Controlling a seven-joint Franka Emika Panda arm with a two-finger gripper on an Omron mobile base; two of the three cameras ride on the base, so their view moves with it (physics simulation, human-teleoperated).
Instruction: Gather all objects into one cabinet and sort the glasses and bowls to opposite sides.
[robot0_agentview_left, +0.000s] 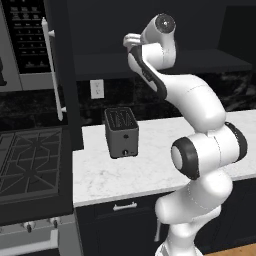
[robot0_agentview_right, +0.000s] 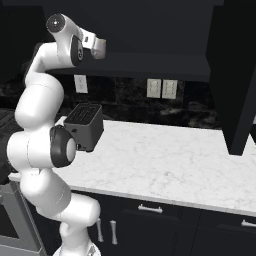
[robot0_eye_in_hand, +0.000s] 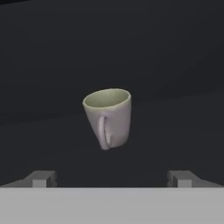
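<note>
The arm is up high, reaching into the open black cabinet (robot0_agentview_right: 150, 65), its hand (robot0_eye_in_hand: 111, 178) spread wide and holding nothing. Ahead of the finger tips (robot0_eye_in_hand: 41, 178) a pale cup (robot0_eye_in_hand: 108, 117) with a handle sits on the dark inner shelf (robot0_eye_in_hand: 175, 131), tilted, its mouth toward the top of the hand view, handle facing the camera; it lies between the two tips but apart from both.

Down below runs the white marbled counter (robot0_agentview_right: 170, 160), with a black toaster (robot0_agentview_left: 121, 132) standing on it near the back wall. The backsplash is dark stone, with pale outlets (robot0_agentview_right: 161, 88) set into it. An open cabinet door (robot0_agentview_right: 235, 80) hangs at the right of the right base view. To the left of the counter sits a gas stove (robot0_agentview_left: 30, 165) with black grates, and above it a long silver handle (robot0_agentview_left: 52, 70). Dark drawers (robot0_agentview_right: 150, 220) with short handles run under the counter.
</note>
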